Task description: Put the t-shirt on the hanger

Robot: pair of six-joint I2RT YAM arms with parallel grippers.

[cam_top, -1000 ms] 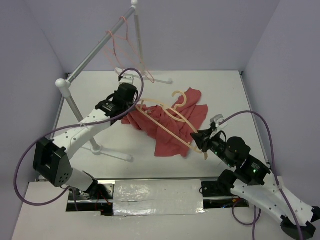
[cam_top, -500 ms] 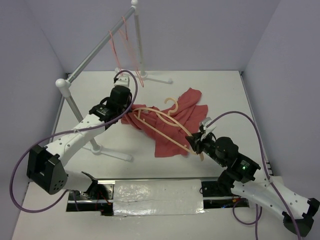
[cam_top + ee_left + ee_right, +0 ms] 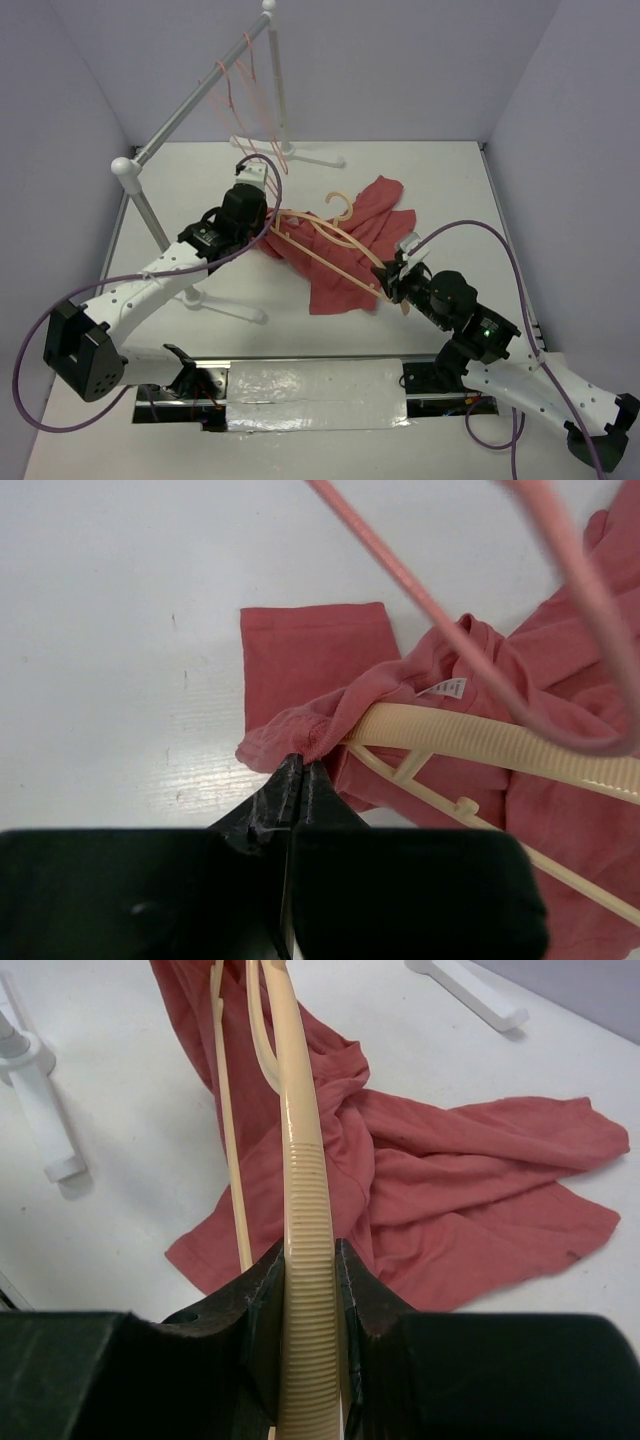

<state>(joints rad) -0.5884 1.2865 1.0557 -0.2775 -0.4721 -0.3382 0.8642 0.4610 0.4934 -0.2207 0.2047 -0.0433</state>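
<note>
One crumpled faded-red t-shirt (image 3: 338,288) lies on the white table (image 3: 450,190), with a beige hanger (image 3: 335,238) slanting across it. Left wrist: the left gripper (image 3: 300,772) pinches a fabric fold near the white label (image 3: 446,688). Right wrist: the right gripper (image 3: 310,1270) clamps the hanger's ribbed arm.

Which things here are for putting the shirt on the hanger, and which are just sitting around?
For the job:
- the t-shirt, pinched by the left gripper
- the beige hanger, gripped by the right gripper

Just there:
- the clothes rail
- the thin pink wire hangers on it
</note>
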